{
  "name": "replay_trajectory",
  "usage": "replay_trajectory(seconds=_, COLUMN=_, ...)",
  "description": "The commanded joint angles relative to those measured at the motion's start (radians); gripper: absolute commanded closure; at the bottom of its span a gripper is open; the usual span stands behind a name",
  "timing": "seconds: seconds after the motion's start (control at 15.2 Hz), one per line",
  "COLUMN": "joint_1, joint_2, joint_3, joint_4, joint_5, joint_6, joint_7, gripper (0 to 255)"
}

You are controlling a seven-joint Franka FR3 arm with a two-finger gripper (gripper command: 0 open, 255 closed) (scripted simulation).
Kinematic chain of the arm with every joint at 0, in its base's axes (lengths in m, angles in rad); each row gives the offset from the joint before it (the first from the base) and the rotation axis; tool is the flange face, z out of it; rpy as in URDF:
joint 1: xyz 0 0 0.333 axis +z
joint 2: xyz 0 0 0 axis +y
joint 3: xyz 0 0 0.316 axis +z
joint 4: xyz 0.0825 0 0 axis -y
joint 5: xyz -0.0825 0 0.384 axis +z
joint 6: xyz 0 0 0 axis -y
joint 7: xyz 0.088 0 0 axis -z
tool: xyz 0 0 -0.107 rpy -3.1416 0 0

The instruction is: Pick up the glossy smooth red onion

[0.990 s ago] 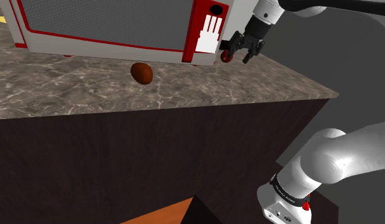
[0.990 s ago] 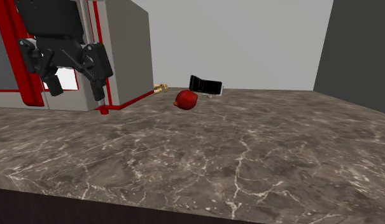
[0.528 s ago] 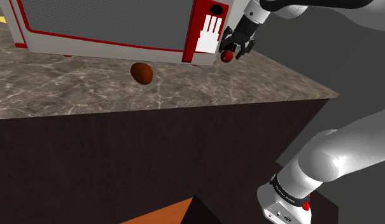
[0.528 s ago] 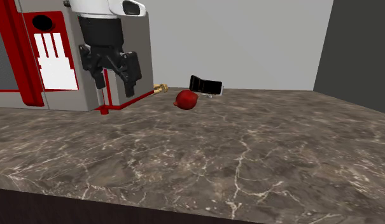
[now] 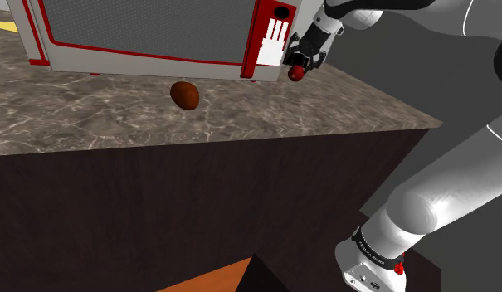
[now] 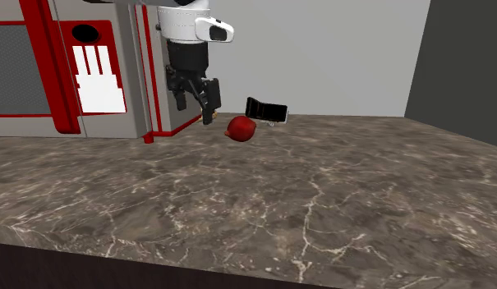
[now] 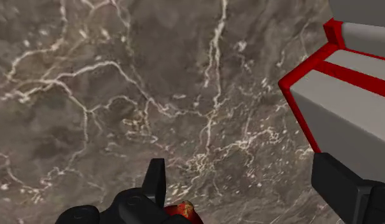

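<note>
closest in the shoulder view is the white arm (image 5: 440, 199). it comes up from the lower right and bends over the top of the picture. next is the dark brown front (image 5: 199, 207) of the counter. on top of it is the brown stone counter top (image 5: 91, 116), with thin white lines running through it. a brown egg-shaped thing (image 5: 185, 95) lies on the stone, out in front of a big grey box (image 5: 141, 33) with red edges.

a bit further on, by the box's corner at the shoulder view's right, sits the red onion (image 5: 296, 74). it is small, round and shiny, and it rests on the stone. the black gripper (image 5: 300, 63) hangs just over it in that view. in the second exterior view the gripper (image 6: 197, 111) is up off the stone. there it is just left of the onion (image 6: 240, 127) and a bit higher, and a small gap shows between them. its 2 fingers (image 7: 156, 181) stand wide apart and hold nothing. in the wrist view the onion (image 7: 184, 212) peeks in close by 1 finger, near the gripper's base. a red-edged corner of the box (image 7: 350, 95) is near the other finger.

the box has a white panel (image 6: 98, 78) with a black round hole (image 6: 85, 33) above it. past the onion in the second exterior view lies a small black thing (image 6: 265, 109), too far off to tell what it is. behind it all is a plain grey wall (image 6: 320, 49).
</note>
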Motion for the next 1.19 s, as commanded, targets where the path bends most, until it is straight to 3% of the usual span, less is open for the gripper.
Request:
replay_trajectory(seconds=0.0, joint_1=-0.016, joint_2=0.055, joint_3=-0.016, joint_4=0.049, joint_5=0.015, joint_6=0.019, joint_7=0.038, gripper=0)
replay_trajectory(seconds=0.46, joint_1=-0.073, joint_2=0.21, joint_3=-0.074, joint_4=0.185, joint_5=0.078, joint_6=0.071, joint_7=0.139, gripper=0)
replay_trajectory(seconds=1.06, joint_1=-0.072, joint_2=0.215, joint_3=-0.073, joint_4=0.09, joint_5=0.09, joint_6=0.17, joint_7=0.122, gripper=0)
replay_trajectory(seconds=1.12, joint_1=-0.071, joint_2=0.216, joint_3=-0.072, joint_4=0.093, joint_5=0.089, joint_6=0.169, joint_7=0.123, gripper=255)
